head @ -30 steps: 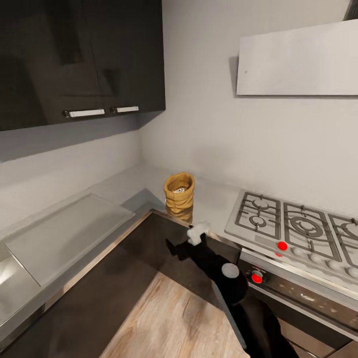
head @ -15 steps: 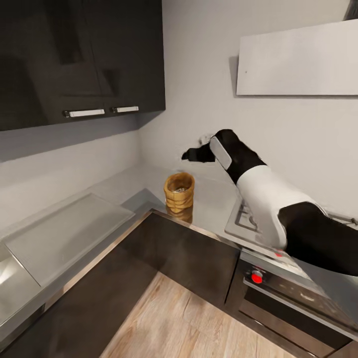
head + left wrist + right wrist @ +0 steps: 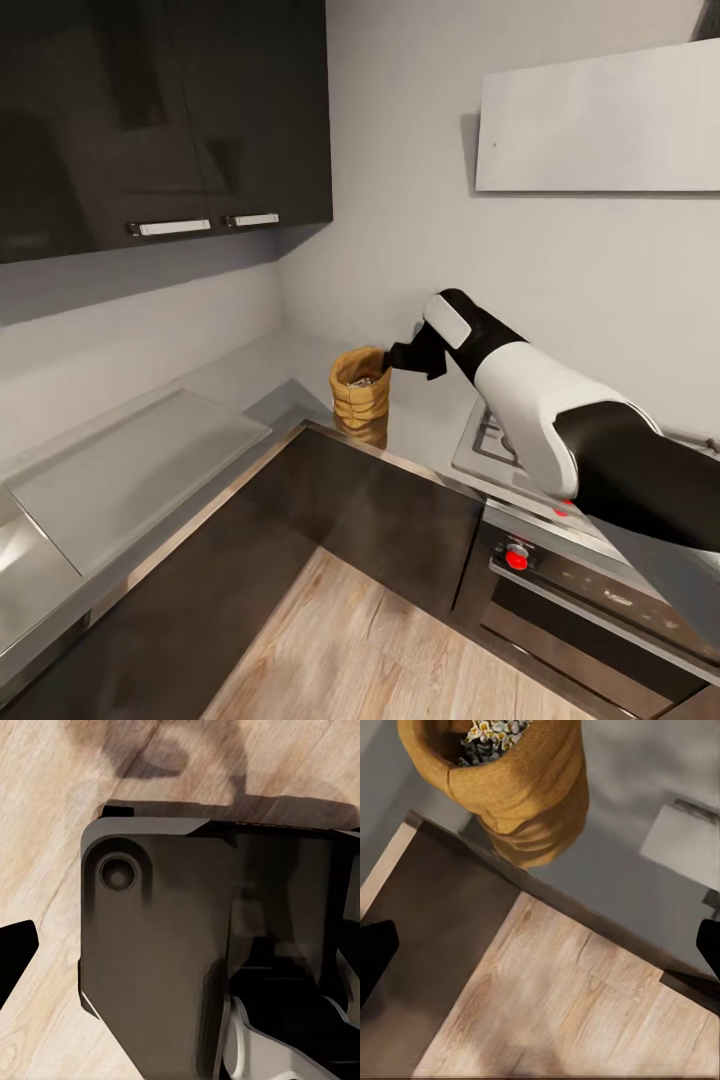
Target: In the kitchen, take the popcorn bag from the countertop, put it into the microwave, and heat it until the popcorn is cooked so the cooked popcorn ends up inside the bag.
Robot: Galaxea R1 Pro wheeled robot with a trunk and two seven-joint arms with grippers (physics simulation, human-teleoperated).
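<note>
The tan popcorn bag [image 3: 360,398] stands upright on the grey countertop [image 3: 432,398] near the corner, close to the front edge. Pale popcorn [image 3: 492,733] shows inside its rolled rim. My right gripper [image 3: 405,355] hovers just to the right of the rim and slightly above it, not touching. In the right wrist view the popcorn bag [image 3: 514,791] lies ahead of the right gripper [image 3: 540,945], whose black fingertips [image 3: 375,949] sit wide apart, open and empty. The left wrist view looks down on my dark base and wood floor, with one fingertip [image 3: 15,952] at the frame's edge. The microwave is out of view.
A steel gas hob [image 3: 478,440] lies right of the bag, partly behind my arm, over an oven with a red knob [image 3: 517,559]. The white hood [image 3: 600,120] hangs above. Glossy black wall cabinets [image 3: 160,120] fill the upper left. A flat grey slab [image 3: 130,470] covers the left worktop.
My right arm swung up from in front of the lower cabinets to above the counter, then came down and in toward the bag's rim. The bag has not moved.
</note>
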